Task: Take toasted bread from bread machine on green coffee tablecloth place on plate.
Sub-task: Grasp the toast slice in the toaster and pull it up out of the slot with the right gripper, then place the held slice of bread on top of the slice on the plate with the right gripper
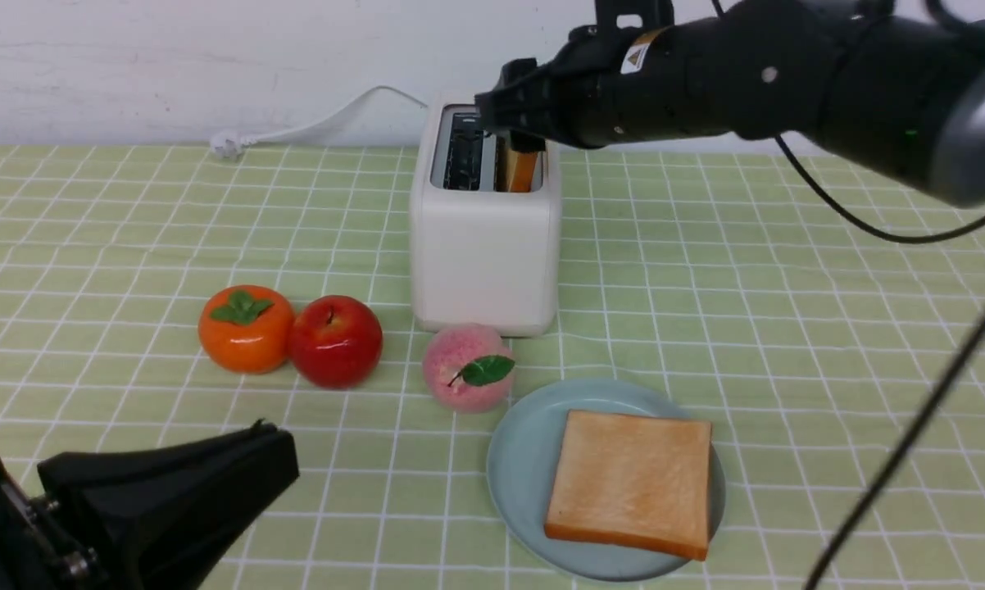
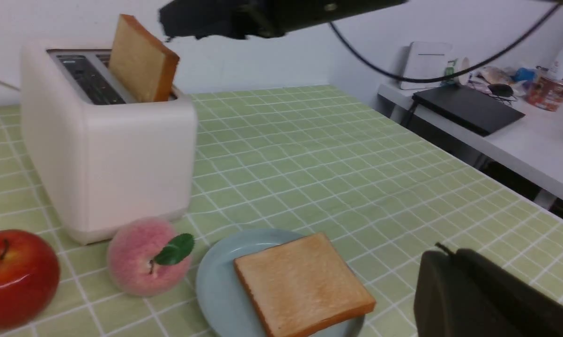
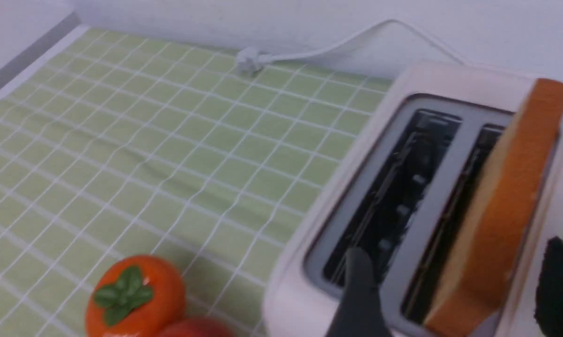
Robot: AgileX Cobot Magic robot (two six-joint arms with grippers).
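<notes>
The white bread machine (image 1: 484, 238) stands at the back centre of the green tablecloth (image 1: 787, 328). One toast slice (image 1: 522, 168) stands in its right slot, also in the left wrist view (image 2: 141, 61) and the right wrist view (image 3: 501, 206). The left slot (image 3: 394, 196) is empty. My right gripper (image 1: 515, 123) hovers over the toaster, open, its fingers (image 3: 361, 290) on either side of the slice, not touching it. The second toast slice (image 1: 633, 483) lies flat on the blue-green plate (image 1: 515, 483), front right. My left gripper (image 1: 259, 447) is shut and empty, raised at the front left.
An orange persimmon (image 1: 247, 328), a red apple (image 1: 334, 340) and a pink peach (image 1: 468, 366) sit in front of the toaster. The white power cord (image 1: 312, 127) trails to the back left. A side desk with clutter (image 2: 478, 112) stands beyond the table's right edge.
</notes>
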